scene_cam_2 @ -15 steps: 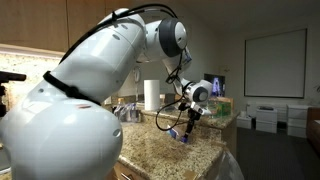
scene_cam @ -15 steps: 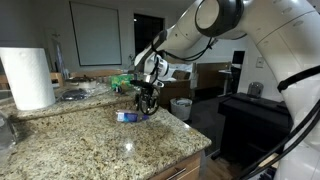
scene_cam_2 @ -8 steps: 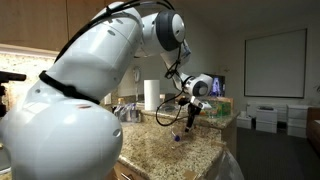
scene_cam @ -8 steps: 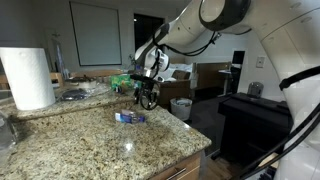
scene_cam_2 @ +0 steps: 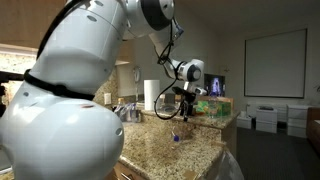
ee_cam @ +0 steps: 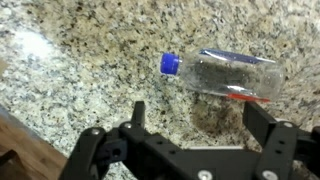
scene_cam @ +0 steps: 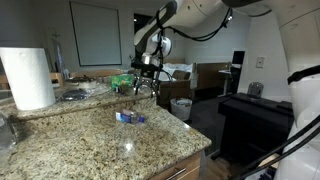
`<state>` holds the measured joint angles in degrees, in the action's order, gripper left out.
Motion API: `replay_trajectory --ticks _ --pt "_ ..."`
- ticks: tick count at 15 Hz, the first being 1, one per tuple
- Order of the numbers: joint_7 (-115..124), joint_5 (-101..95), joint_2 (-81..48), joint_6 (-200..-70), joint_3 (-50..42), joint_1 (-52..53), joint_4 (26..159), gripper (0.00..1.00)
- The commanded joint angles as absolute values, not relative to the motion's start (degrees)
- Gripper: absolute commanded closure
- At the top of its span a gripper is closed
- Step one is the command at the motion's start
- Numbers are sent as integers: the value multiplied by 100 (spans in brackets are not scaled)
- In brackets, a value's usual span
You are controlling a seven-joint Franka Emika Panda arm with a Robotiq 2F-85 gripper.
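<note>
Speckled granite kitchen countertop (scene_cam: pixel 90 140), dim room behind. Clear plastic bottle with blue cap (ee_cam: pixel 220 75): lies on its side on the granite, untouched. Black two-finger gripper (scene_cam: pixel 146 88): hangs above the bottle, well clear, fingers spread wide, holding nothing. White paper towel roll (scene_cam: pixel 25 78): upright, well apart from the bottle.

Granite ctr (scene_cam: pixel 100 145), white wall board (scene_cam: pixel 93 33)

Speckled granite counter (ee_cam: pixel 70 60); clear bottle (ee_cam: pixel 225 75) on its side
</note>
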<state>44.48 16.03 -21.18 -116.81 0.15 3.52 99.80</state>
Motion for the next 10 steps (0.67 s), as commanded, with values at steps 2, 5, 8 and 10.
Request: replay_trajectory --ticks 2,5,8,10 --pt "3170 1226 -1692 -11517 23 308 10440 0" --pt "2686 666 -1781 -11783 -37 458 10682 0" --pt "2619 8 -1863 -12372 -1 691 11001 0" --pt "2761 101 -1952 -12249 -15 656 10811 0"
